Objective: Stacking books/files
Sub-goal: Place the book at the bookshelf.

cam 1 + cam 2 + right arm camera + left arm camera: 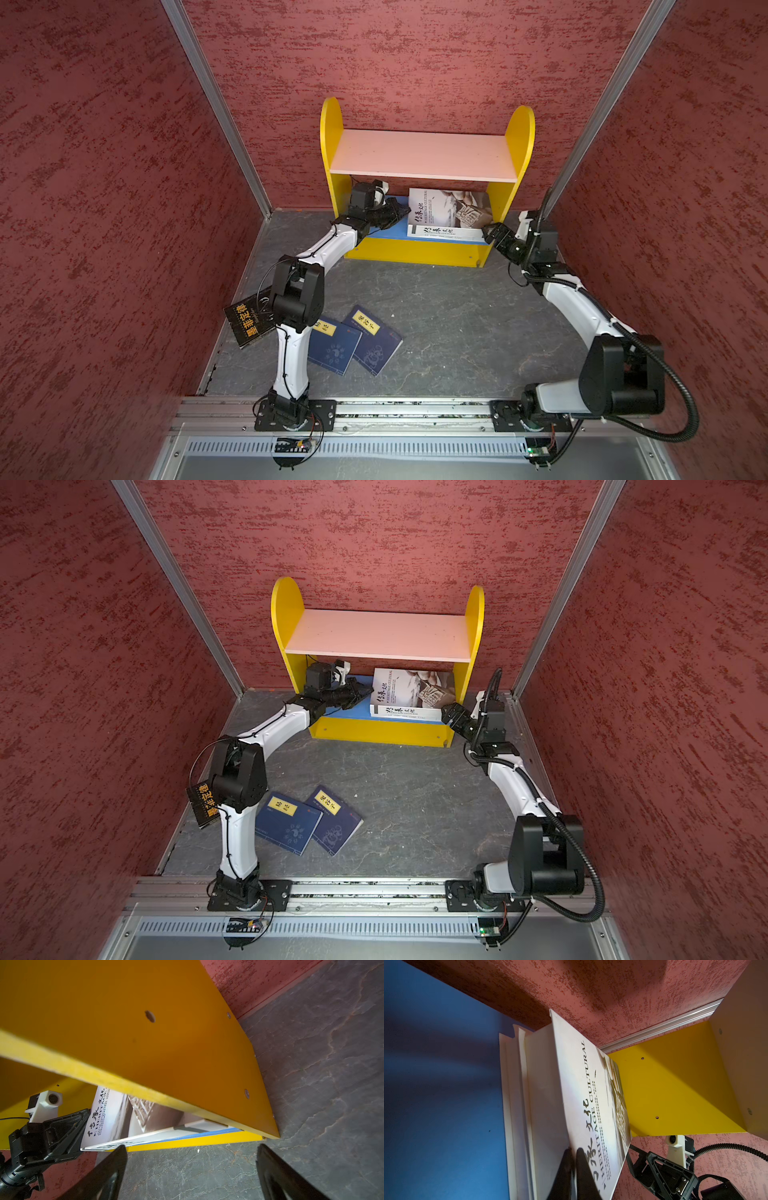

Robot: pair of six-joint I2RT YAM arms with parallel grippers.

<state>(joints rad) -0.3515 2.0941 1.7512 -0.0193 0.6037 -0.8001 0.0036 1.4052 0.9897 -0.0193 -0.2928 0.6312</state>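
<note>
Two white/grey books lie on the blue lower board of the yellow shelf (415,253). The upper one, titled "Heritage Cultural" (451,208) (579,1088), lies flat on the lower one (444,235) (517,1093). My left gripper (405,212) (572,1150) reaches in from the left and is shut on the upper book's near cover edge. Just outside the shelf's right front corner, my right gripper (488,232) (191,1149) stands open over bare floor. Two navy books (332,347) (376,338) overlap on the floor. A black book (249,320) leans at the left wall, partly hidden by my left arm.
The pink upper board (424,153) hangs low over the lower compartment. The shelf's yellow right side panel (166,1043) stands close beside the right gripper. Red walls close in on three sides. A metal rail (415,409) carries both arm bases at the front.
</note>
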